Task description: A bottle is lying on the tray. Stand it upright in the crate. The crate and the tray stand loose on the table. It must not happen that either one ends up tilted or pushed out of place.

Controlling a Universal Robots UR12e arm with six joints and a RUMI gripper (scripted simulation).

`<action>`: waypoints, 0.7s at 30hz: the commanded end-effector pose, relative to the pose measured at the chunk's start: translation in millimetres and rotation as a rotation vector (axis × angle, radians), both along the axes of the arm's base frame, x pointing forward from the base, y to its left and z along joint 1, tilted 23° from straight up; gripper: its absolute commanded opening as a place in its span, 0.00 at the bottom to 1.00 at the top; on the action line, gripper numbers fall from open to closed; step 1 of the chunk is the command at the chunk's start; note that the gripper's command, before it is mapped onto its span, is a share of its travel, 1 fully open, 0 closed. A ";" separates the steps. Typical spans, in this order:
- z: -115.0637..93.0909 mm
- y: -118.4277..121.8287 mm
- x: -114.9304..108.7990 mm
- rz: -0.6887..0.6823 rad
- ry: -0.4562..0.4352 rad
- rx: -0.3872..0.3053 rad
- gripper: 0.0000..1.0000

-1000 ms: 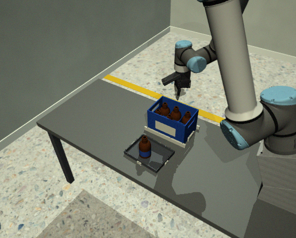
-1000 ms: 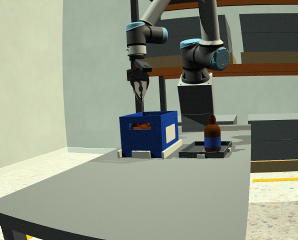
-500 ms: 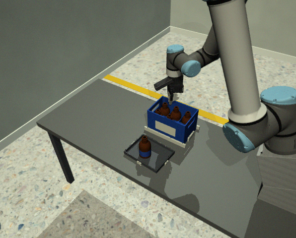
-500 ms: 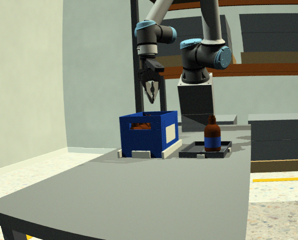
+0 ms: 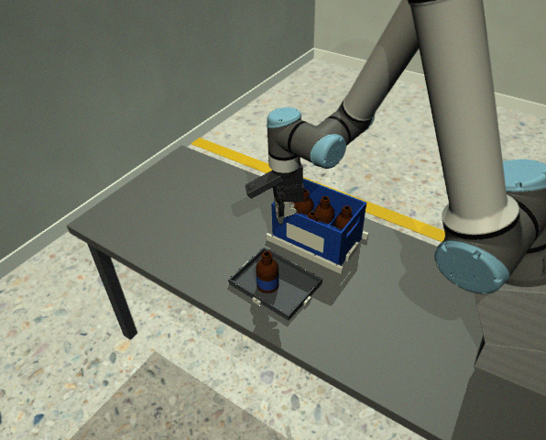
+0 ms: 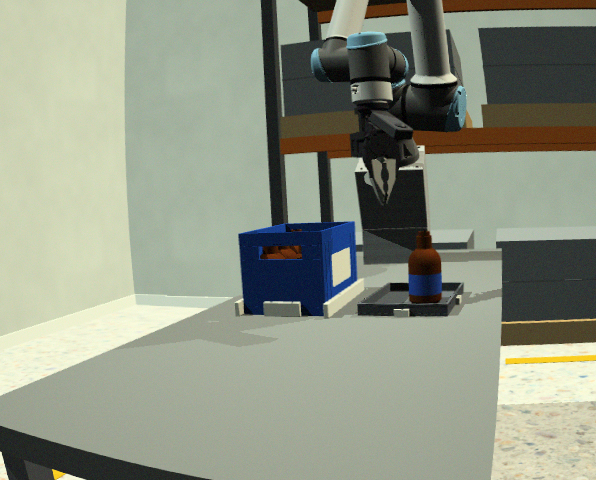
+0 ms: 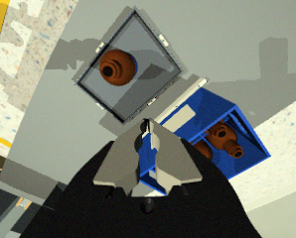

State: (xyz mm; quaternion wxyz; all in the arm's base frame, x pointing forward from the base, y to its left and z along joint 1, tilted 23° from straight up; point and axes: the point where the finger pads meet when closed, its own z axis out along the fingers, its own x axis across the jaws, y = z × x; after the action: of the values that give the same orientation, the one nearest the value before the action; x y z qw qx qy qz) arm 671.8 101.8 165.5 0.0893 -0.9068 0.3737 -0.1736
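Right now the tool [image 6: 385, 198] is pressed together, holding nothing; coming down it might tip the brown bottle [image 6: 425, 275] standing on the tray [image 6: 376, 308]

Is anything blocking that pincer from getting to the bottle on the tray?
Nothing visible does. The shut, empty pincer hangs in open air above the gap between crate and tray. The bottle stands upright on the tray with its neck free; the crate sits off to one side.
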 end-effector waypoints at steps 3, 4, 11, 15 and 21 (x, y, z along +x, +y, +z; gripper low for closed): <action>5.0 64.8 -3.7 -0.006 -0.008 -0.003 0.00; 5.5 70.7 -4.6 -0.006 -0.009 -0.003 0.00; 6.6 84.4 -7.1 -0.006 -0.012 -0.002 0.00; 6.6 84.4 -7.1 -0.006 -0.012 -0.002 0.00; 6.6 84.4 -7.1 -0.006 -0.012 -0.002 0.38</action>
State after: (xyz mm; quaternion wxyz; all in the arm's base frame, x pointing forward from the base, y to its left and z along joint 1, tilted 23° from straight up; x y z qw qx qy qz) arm 664.4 186.1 171.4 0.0898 -0.9047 0.3760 -0.1790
